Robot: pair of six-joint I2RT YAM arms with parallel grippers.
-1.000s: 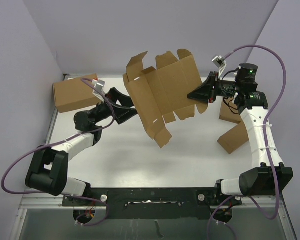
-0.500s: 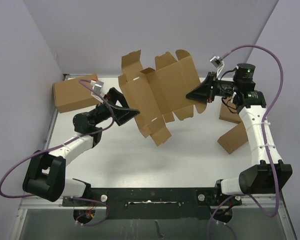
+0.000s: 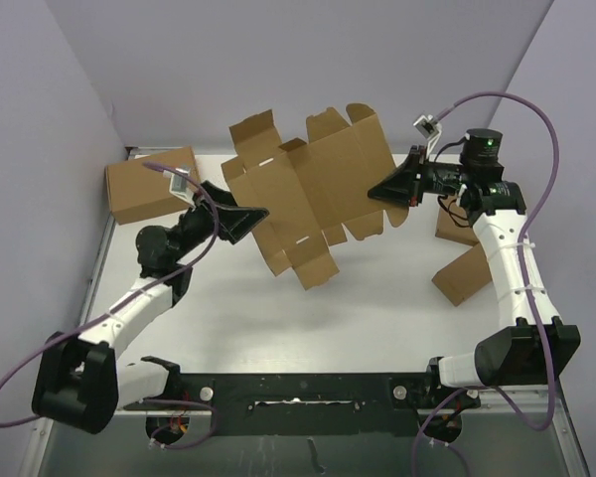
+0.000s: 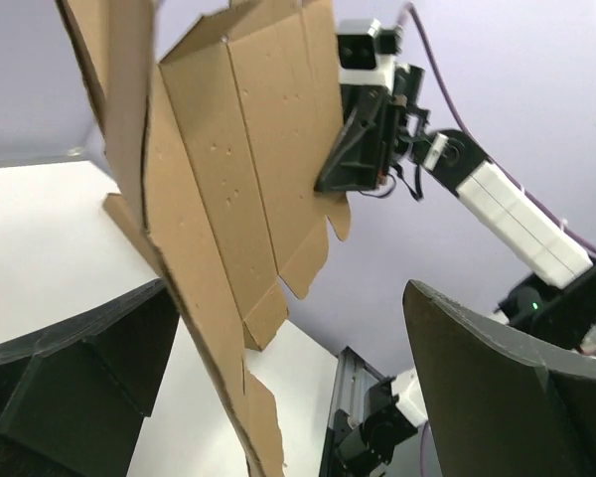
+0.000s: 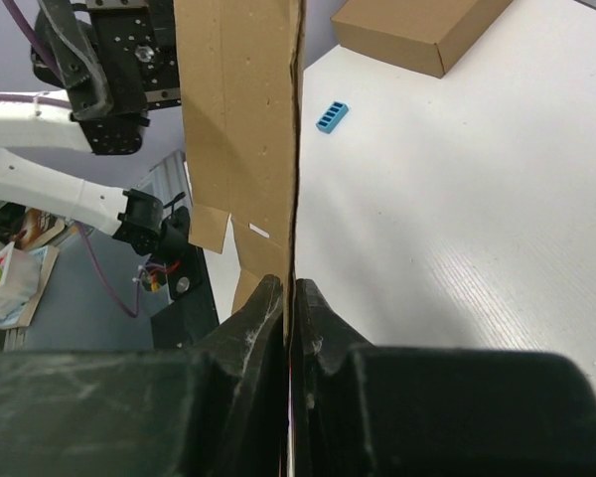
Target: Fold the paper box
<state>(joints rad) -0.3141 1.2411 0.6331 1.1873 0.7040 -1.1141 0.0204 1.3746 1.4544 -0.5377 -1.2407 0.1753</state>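
The paper box (image 3: 313,194), a flat die-cut sheet of plain brown cardboard, hung tilted in the air at the upper centre of the overhead view, above the white tabletop (image 3: 377,318). The right claw (image 3: 379,190) was pinched tight on its right edge. The left claw (image 3: 248,217) gaped wide, its fingers straddling the sheet's left edge without clamping it. A closed brown carton (image 3: 147,185) lay at upper left.

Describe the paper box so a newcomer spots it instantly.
Above the far half of the white table, mid-air, the paper box hangs from the right gripper. Unlike the closed brown boxes lying below, it is an open, many-flapped sheet.
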